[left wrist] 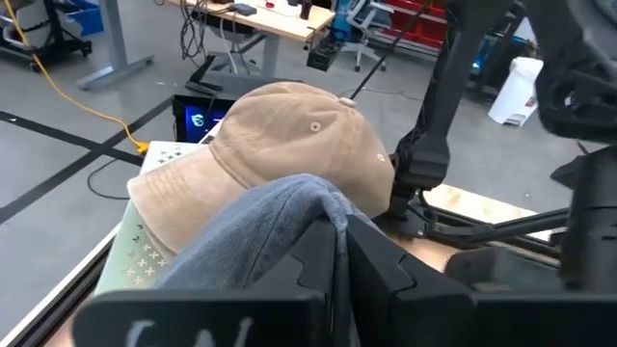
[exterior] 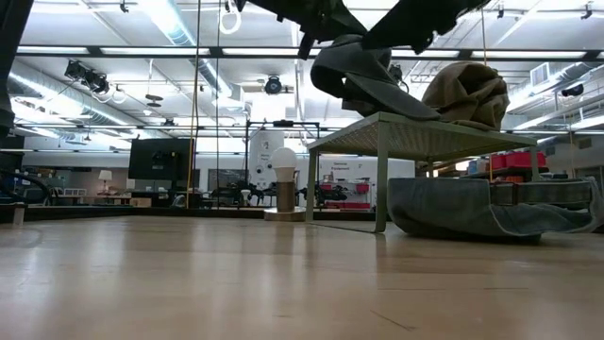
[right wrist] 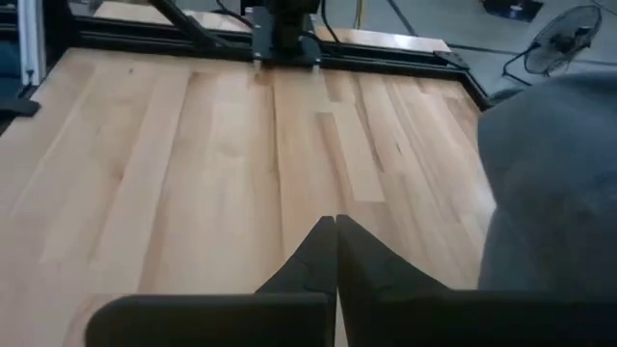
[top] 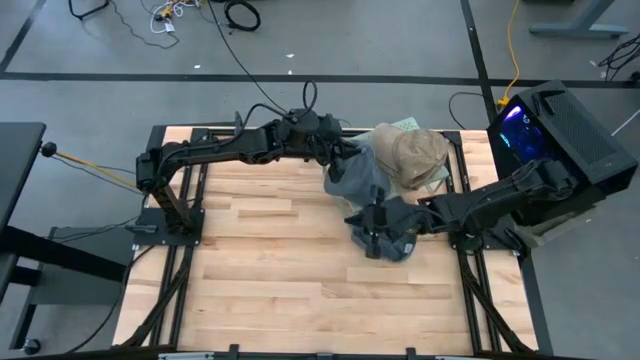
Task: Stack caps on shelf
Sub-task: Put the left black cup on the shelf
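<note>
Left gripper [top: 338, 160] pinches blue-grey cap [top: 358, 176] beside tan cap [top: 412, 152] on shelf [exterior: 415, 137]; early release risks slide-off; right gripper [top: 372, 232] shut, empty.

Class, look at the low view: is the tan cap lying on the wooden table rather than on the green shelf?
No. The tan cap sits on top of the green shelf, well above the table.

- One tan cap [top: 410, 153] sits on the shelf.
- Two blue-grey caps: one [top: 357, 175] hangs up by the shelf, one [top: 395, 228] lies on the tabletop [top: 270, 260].
- One green shelf [exterior: 415, 137].
- Two robot arms, left [top: 215, 150] and right [top: 490, 205].
- One black box [top: 565, 135] with a blue light.
</note>
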